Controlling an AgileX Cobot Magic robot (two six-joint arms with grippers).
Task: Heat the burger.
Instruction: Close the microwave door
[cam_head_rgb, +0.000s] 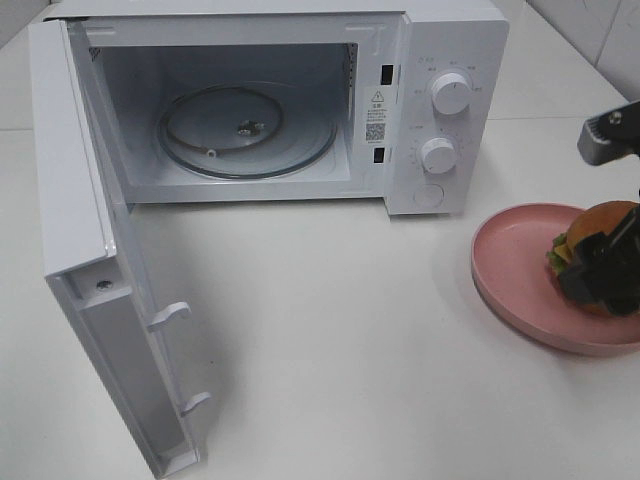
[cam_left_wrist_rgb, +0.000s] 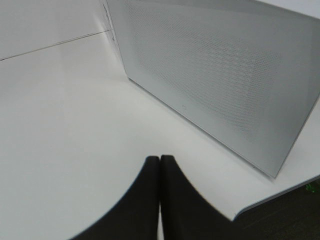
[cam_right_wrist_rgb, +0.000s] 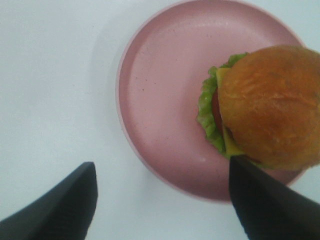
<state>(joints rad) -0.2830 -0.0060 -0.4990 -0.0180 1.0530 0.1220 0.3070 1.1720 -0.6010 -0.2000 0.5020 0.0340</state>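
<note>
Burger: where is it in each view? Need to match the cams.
Exterior high: burger at the right edge, on the pink plate, partly behind the right gripper.
Left wrist: not in view.
Right wrist: burger on the plate's far side.
Shared landmark: the pink plate.

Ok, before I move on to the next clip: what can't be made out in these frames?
- Burger, exterior high view: its near side is covered by the right gripper, so any contact is unclear.
- Pink plate, same view: cut off by the right edge.
- Microwave dial labels: too small to read.
- Left gripper, left wrist view: fingertips only; absent from the exterior high view.
</note>
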